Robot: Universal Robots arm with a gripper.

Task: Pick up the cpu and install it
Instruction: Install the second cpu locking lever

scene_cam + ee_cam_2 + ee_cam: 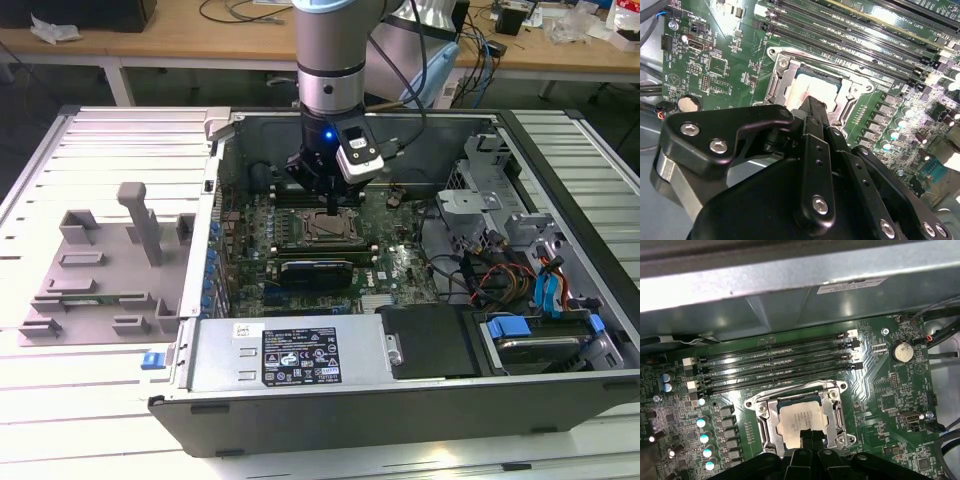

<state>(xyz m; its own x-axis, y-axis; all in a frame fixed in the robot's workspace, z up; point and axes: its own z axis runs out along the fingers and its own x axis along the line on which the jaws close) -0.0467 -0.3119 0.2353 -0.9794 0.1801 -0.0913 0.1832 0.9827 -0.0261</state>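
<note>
The cpu (799,419), a small square chip with a pale metal top, lies flat inside the metal-framed socket (765,420) on the green motherboard. In the second wrist view the cpu (810,89) shows just beyond my black fingers (815,115). My gripper (811,434) stands right over the chip's edge, its two fingertips pressed together and resting on or just above the metal top; contact cannot be told. In the exterior view the gripper (329,207) hangs straight down over the socket (320,228) in the open computer case.
Several long black memory slots (780,362) run beside the socket. The case wall (790,285) rises close behind them. A grey moulded tray (100,270) lies at the exterior view's left. Drive cages and cables (520,260) fill the case at the exterior view's right.
</note>
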